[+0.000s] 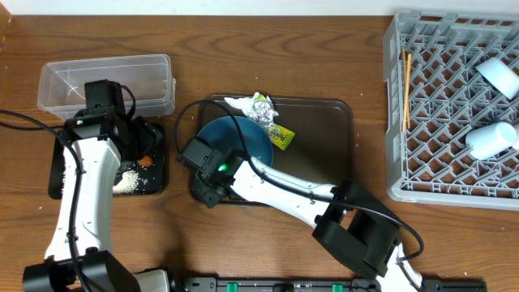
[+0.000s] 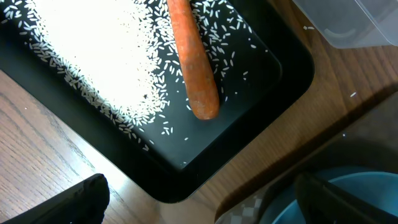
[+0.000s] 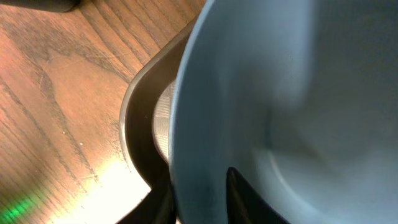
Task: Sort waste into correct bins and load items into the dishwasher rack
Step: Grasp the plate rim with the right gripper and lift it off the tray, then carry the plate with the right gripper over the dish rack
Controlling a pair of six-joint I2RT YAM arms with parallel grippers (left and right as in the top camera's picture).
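A brown serving tray (image 1: 324,138) sits at the middle of the wooden table (image 1: 268,49).

Bare wooden counter (image 1: 369,73) lies open at 3 o'clock of the brown serving tray (image 1: 324,138), up to the grey lattice dishwasher rack (image 1: 438,97); the right arm (image 1: 284,191) bars the tray's 5 o'clock corner

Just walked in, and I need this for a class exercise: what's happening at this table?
The right claw is closing on the rim of the dark-blue bowl on the brown tray, near foil and a wrapper. The left claw hangs open over the black tray, which holds rice and a carrot stick. Two cups and chopsticks lie in the grey rack.
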